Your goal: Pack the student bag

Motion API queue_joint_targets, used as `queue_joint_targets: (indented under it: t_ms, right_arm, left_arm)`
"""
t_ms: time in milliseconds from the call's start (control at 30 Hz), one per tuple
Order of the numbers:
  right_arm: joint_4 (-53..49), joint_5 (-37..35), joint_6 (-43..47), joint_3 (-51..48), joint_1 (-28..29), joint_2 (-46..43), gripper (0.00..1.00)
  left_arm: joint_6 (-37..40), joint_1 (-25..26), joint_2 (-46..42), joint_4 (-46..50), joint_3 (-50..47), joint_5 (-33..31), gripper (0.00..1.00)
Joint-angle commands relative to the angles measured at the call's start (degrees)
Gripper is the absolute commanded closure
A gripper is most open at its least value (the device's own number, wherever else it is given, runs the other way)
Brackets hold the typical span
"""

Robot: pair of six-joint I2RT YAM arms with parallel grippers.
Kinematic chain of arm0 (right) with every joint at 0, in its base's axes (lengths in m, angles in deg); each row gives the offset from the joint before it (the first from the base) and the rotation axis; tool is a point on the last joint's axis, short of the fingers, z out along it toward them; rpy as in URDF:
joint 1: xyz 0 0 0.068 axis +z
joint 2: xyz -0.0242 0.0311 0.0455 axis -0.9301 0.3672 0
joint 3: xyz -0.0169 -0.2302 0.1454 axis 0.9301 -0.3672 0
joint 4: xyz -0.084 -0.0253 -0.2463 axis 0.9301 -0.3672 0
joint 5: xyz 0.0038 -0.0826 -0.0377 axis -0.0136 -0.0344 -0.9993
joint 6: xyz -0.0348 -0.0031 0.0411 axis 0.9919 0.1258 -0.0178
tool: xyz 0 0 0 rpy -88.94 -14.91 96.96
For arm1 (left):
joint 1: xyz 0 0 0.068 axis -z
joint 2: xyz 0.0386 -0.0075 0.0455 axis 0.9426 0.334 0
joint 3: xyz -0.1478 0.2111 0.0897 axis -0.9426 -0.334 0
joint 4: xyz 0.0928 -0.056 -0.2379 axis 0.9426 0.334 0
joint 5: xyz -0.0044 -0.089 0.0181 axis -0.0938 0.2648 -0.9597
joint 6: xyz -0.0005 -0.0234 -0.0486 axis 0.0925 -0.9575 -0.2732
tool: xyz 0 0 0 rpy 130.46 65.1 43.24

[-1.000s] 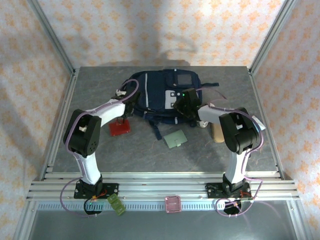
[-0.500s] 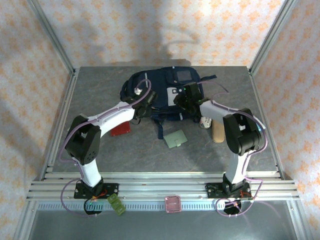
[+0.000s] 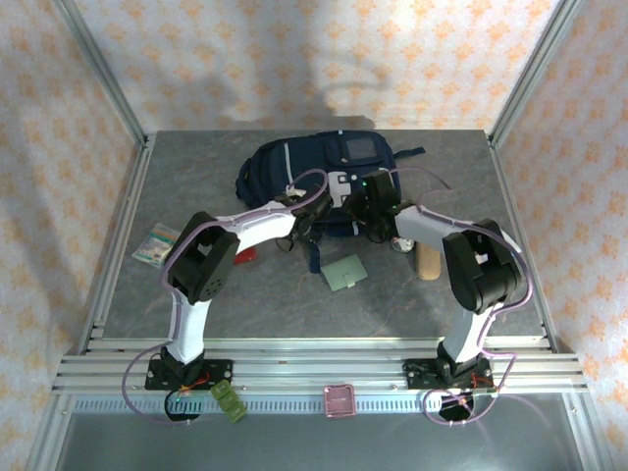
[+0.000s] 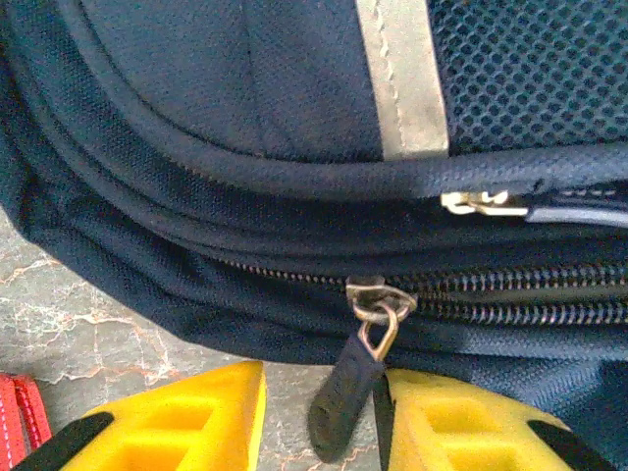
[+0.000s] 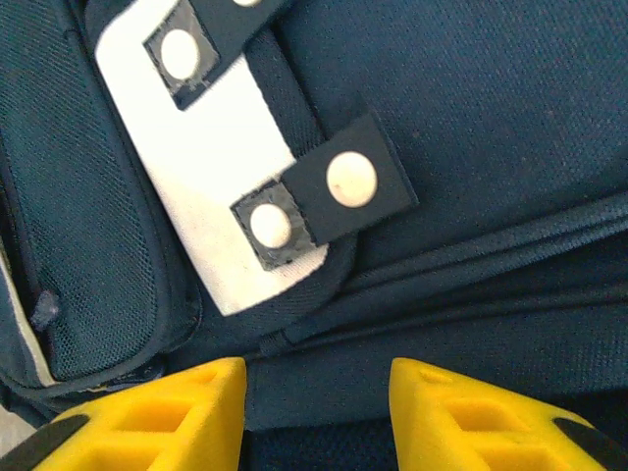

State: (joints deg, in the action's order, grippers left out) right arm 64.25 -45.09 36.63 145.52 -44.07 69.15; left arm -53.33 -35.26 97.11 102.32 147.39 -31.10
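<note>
- Grey, marble-veined surface (image 3: pixel 294 309) fills an aluminium-framed cell. On the ribbed metal rail (image 3: pixel 324 371) at its near edge lie a small green piece (image 3: pixel 228 400) and a pink square piece (image 3: pixel 340 400), both too small to name.
- Both arms rise from that rail and reach toward the middle, lilac cables looped along them.
- A flat, pale green square (image 3: pixel 344 271) lies on the surface between the arms. A tan, blunt-ended cylinder (image 3: pixel 428 263) lies to its right. A red, stitched item (image 4: pixel 20 422) sits under the left arm, mostly hidden. A small clear packet (image 3: pixel 156 243) lies well apart at the left.
- The left tool (image 4: pixel 324 397) has its yellow, hollow-ribbed fingers apart at the bag's near edge. A dark, rounded zipper pull (image 4: pixel 345 407) hangs between them, close against one finger, and nothing is clamped. The pull's lower end shows just inside the frame.
- The pull hangs from a brassy slider (image 4: pixel 378 294) on a toothed zipper. A second slider (image 4: pixel 481 203) sits above it beside dark mesh (image 4: pixel 530 69).
- The right tool (image 5: pixel 314 412) also has its fingers apart, just above woven navy fabric, gripping nothing. Whether the tips touch the cloth cannot be told.
- Ahead of it is a white patch (image 5: pixel 221 211) with dark tabs and round pale snaps (image 5: pixel 350 180).
- The student bag (image 3: pixel 294 172) lies flat at the far middle of the surface with its front up. It is navy with pale stripes and a square grey panel (image 3: pixel 359 150). The tools cover part of its near edge.
- Cream wallpaper (image 3: pixel 294 59) with orange motifs closes the back and sides.
</note>
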Motion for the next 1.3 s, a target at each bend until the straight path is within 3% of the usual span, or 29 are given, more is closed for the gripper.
queue_joint_targets:
  t_ms: [0,233,300,333,500,667,900,1133,1267]
  right_arm:
    - [1.83,0.09,-0.78,-0.76,0.14,-2.27,0.58]
    - [2.00,0.25,-0.93,-0.93,0.14,-2.54,0.58]
    - [2.09,0.50,-1.16,-0.84,0.22,-2.19,0.58]
    - [2.13,0.61,-1.26,-0.83,0.21,-2.08,0.58]
    - [2.32,0.84,-1.37,-0.95,0.34,-2.06,0.58]
    - [1.83,0.98,-1.02,-1.54,0.66,-2.53,0.58]
    - [2.07,1.61,-1.17,-3.71,2.35,-4.02,0.58]
    - [4.32,5.70,-3.13,-4.23,4.79,-4.07,0.58]
    - [3.80,5.66,-4.31,-1.49,5.75,-1.47,0.59]
  left_arm:
    - [0.42,-0.04,1.39,1.31,3.07,-3.36,0.62]
    - [3.40,-0.15,3.27,1.42,5.64,-1.85,0.63]
    - [4.34,-0.15,4.05,1.31,6.15,-0.79,0.77]
    - [4.39,-0.15,4.31,1.11,6.16,-0.72,0.79]
    - [5.54,-0.92,5.18,-0.60,5.82,0.27,0.75]
    - [7.43,-1.25,4.00,-3.31,3.89,0.70,1.00]
    - [10.97,-1.65,-0.75,-5.78,0.38,2.62,1.00]
    - [11.10,-1.11,-9.25,-9.28,-4.30,15.31,1.00]
    - [10.14,0.51,-9.83,-9.43,-4.03,17.20,1.00]
